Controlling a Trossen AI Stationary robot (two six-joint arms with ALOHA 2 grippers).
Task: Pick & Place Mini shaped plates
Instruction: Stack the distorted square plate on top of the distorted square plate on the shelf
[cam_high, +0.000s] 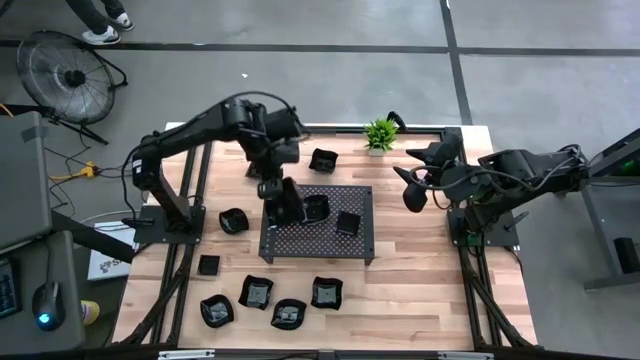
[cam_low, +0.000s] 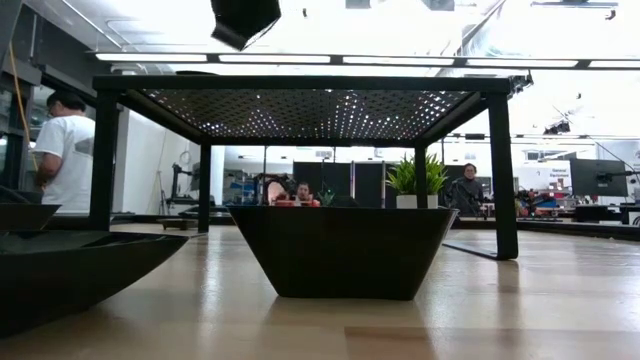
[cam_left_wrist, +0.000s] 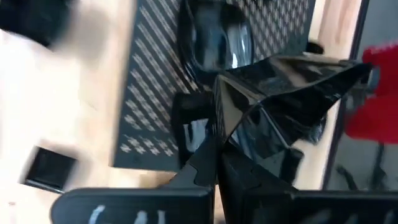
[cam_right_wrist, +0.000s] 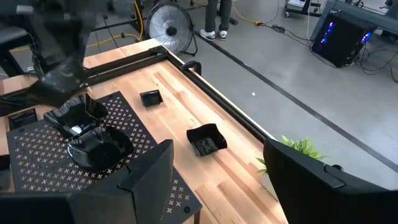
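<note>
The left end effector (cam_high: 283, 203) is pinched on a glossy black wavy-rimmed mini plate (cam_left_wrist: 280, 93), holding it just above the dark perforated rectangular tray (cam_high: 290, 245), beside a round black dish (cam_high: 316, 208) already there. This looks like the placing step; next it should lower onto a free patch and release. The right end effector (cam_high: 411, 190), spread wide, waits over the wooden desk (cam_high: 420, 280). More black plates (cam_high: 258, 292) and a small green plant (cam_high: 380, 133) stand around.
</note>
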